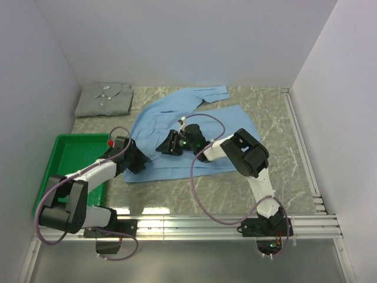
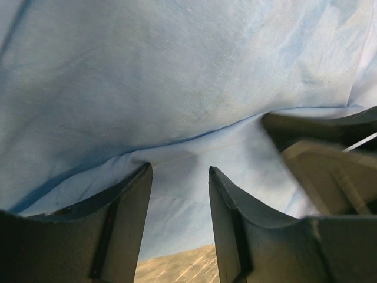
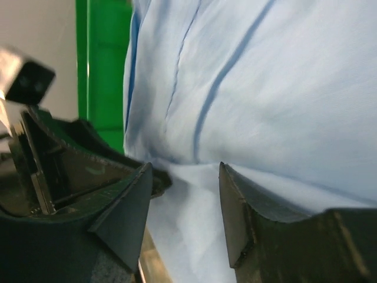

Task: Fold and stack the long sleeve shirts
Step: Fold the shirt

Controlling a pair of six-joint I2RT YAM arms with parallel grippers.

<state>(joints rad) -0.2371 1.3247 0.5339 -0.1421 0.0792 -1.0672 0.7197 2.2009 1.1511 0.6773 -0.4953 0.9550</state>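
one blue shirt spread on marbled tabletop, possibly stone, white walls

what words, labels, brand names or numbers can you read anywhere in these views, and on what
None: no view shows any readable text.
light blue shirt: no print or tag in sight.
folded grey-green shirt: no label visible; too small in the top view to rule out a collar tag.
green tray: plain, no marking.

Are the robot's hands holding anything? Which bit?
Can't tell. The left gripper and right gripper have fingers apart around a fold of the light blue shirt; no clear pinch.
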